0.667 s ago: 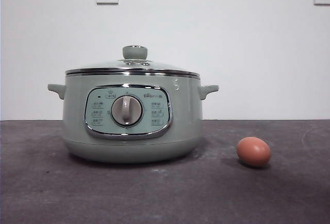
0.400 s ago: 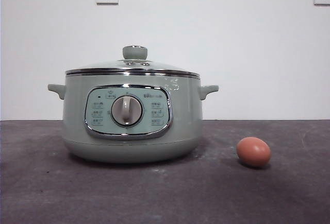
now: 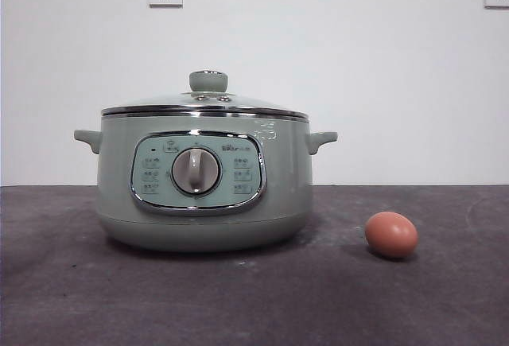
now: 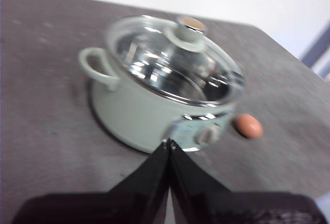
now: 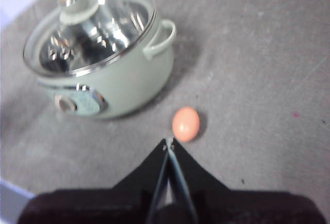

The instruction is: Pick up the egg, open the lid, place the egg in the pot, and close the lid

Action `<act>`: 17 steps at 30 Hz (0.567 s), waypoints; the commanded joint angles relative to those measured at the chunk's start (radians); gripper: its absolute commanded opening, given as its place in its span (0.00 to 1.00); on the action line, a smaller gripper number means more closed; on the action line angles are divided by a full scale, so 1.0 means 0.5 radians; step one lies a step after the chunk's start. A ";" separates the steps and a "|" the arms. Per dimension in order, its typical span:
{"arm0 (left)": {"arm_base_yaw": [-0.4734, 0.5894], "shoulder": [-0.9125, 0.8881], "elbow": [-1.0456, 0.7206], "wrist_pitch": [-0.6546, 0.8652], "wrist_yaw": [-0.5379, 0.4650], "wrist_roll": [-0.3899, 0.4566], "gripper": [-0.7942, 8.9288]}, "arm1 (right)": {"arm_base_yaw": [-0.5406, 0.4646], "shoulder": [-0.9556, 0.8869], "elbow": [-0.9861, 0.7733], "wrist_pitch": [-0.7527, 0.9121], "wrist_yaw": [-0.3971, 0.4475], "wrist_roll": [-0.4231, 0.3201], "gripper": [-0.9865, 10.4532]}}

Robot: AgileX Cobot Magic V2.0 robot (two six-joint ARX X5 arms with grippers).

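Reddish-brown smooth oval egg [image 5: 186, 123] lying long-axis level on grey tabletop [image 3: 238, 298], apart from lidded sage-green cooker pot [image 3: 203, 179] on its dial-face right, just ahead of right claw [image 5: 169, 142], pinched together, nearer than left claw [image 4: 168, 142], likewise together.

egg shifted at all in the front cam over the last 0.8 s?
No. The egg sits at the same spot on the table, same gap to the pot.
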 commanded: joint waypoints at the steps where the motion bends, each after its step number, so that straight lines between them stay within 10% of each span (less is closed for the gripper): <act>1: 0.004 0.096 0.111 -0.077 0.103 0.134 0.08 | 0.006 0.132 0.176 -0.182 -0.010 -0.212 0.08; 17: 0.002 0.459 0.464 -0.470 0.253 0.302 0.09 | 0.020 0.452 0.526 -0.654 -0.207 -0.344 0.09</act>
